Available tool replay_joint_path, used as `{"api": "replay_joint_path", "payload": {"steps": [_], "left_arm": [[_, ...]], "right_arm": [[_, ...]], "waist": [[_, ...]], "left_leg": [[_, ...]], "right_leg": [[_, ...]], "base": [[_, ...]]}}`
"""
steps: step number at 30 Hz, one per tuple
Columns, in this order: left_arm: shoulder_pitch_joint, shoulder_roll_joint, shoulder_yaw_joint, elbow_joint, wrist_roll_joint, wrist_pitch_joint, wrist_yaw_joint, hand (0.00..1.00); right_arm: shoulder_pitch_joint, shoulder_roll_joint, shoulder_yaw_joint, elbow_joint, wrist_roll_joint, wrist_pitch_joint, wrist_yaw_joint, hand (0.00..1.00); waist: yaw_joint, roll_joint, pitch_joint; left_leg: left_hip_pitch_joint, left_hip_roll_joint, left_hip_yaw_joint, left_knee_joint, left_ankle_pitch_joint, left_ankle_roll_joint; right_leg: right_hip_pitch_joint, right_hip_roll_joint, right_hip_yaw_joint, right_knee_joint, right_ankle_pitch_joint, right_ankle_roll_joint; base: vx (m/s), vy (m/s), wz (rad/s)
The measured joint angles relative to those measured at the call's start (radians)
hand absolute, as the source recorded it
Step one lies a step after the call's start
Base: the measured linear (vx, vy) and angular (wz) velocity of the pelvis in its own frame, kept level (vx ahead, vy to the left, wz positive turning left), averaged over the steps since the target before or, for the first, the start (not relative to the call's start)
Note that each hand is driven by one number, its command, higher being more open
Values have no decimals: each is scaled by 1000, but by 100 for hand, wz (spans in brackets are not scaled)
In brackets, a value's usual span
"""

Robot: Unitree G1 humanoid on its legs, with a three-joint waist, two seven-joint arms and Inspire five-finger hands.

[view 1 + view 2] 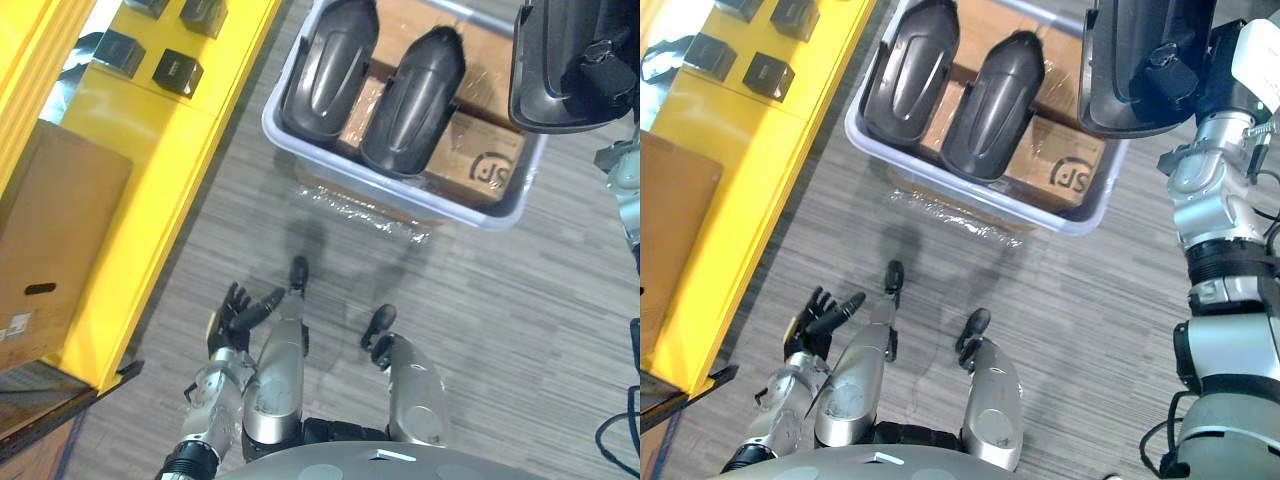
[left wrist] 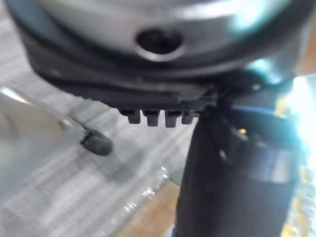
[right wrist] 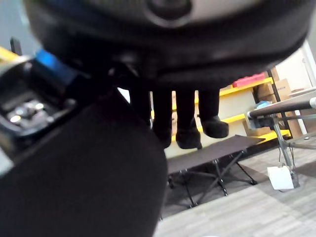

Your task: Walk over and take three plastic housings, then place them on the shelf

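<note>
Two housings (image 1: 330, 65) lie in one grey bin (image 1: 280, 100). The right hand (image 3: 173, 49) seemingly curls round a third housing (image 1: 1120, 60); the left hand (image 1: 232, 312) hangs loosely spread.

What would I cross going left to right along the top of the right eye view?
Yellow shelf → grey bin, holding left housing then right housing → lifted housing.
</note>
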Motion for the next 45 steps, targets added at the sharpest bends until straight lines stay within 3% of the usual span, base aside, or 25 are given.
{"api": "replay_joint_path", "payload": {"steps": [3, 7, 11, 16, 20, 22, 25, 35, 45], "left_arm": [[15, 10, 35, -148, 47, -19, 24, 100], [25, 7, 73, -314, 82, -16, 32, 100], [-4, -8, 97, -476, 81, -15, 12, 100], [-75, -43, 76, -556, 78, 6, -8, 100], [-112, -41, 6, -572, 56, 79, -63, 100], [-139, -41, -42, -573, 5, 144, -116, 100], [-166, -40, -61, -575, -8, 204, -146, 100], [-218, 7, -61, -575, -93, 295, -222, 100], [-270, 7, -56, -571, -220, 340, -273, 100]], "right_arm": [[112, 70, -67, -106, -74, -12, -78, 0], [256, 160, -125, -227, -135, -16, -113, 0], [321, 234, -139, -305, -222, -30, -116, 0], [327, 274, -136, -419, -274, -82, -133, 0], [316, 321, -104, -459, -330, -121, -133, 0], [310, 350, -74, -463, -345, -130, -132, 0], [293, 387, -27, -464, -346, -144, -111, 0], [284, 429, 79, -464, -385, -175, -18, 0], [253, 472, 162, -404, -422, -242, 48, 0]], "waist": [[-14, -29, -46], [-32, -41, -106], [-52, -33, -182], [-50, 6, -247], [-59, 27, -314], [-67, 42, -341], [-84, 51, -356], [-79, 53, -393], [-84, 56, -415]], "left_leg": [[13, 2, 13, -4, -30, -5], [39, -9, 24, -4, -45, 5], [73, -33, 46, -1, -36, 16], [112, -37, 55, -1, -36, 15], [131, -31, 75, -4, -38, 14], [145, -23, 88, -6, -61, 6], [147, -12, 111, -6, -79, 3], [146, -5, 126, -6, -74, 1], [152, -16, 118, -6, -51, 13]], "right_leg": [[31, 11, 4, -53, 12, 15], [95, 17, -5, -142, 50, 28], [182, 15, -23, -243, 83, 49], [241, 15, -32, -292, 102, 54], [249, 17, -17, -294, 106, 51], [258, 26, -8, -306, 115, 49], [257, 42, 11, -332, 134, 43], [272, 56, 5, -397, 180, 27], [284, 49, 1, -396, 186, 34]], "base": [[58, -32, -10], [128, -10, -3], [141, -9, 11], [49, -10, -1], [-36, -1, -15], [-86, 24, -17], [-118, 40, -22], [-22, 5, -6], [14, 1, 0]]}}
